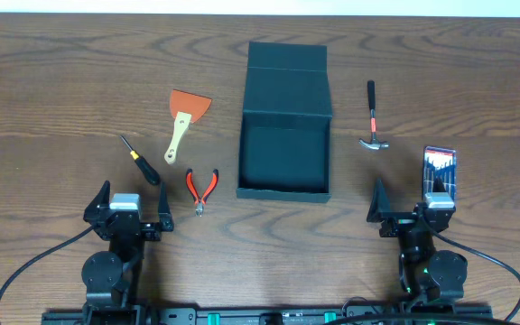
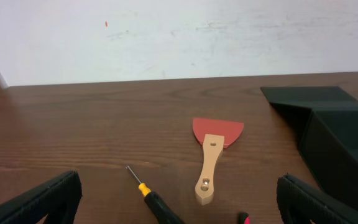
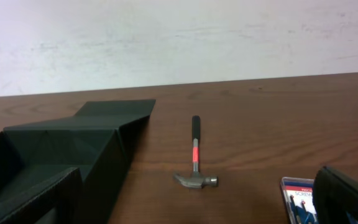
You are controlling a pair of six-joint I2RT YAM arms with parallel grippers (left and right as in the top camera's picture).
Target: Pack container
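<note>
The left pincer [image 1: 132,200] and right pincer [image 1: 412,200] stand wide — holding nothing. The box [image 1: 284,135] sits open ahead, between them, so the hammer [image 1: 372,116] and pliers [image 1: 201,189] can drop in.

The container [image 3: 114,162] is seen at the left, open, its flap folded back. A hammer [image 3: 195,158] is laid on the table [image 3: 278,124] just right of it, head nearest the camera. A printed packet [image 3: 298,199] is partly hidden by a finger [image 3: 347,196] of the right gripper [image 3: 194,211], whose jaws are spread wide.
</note>
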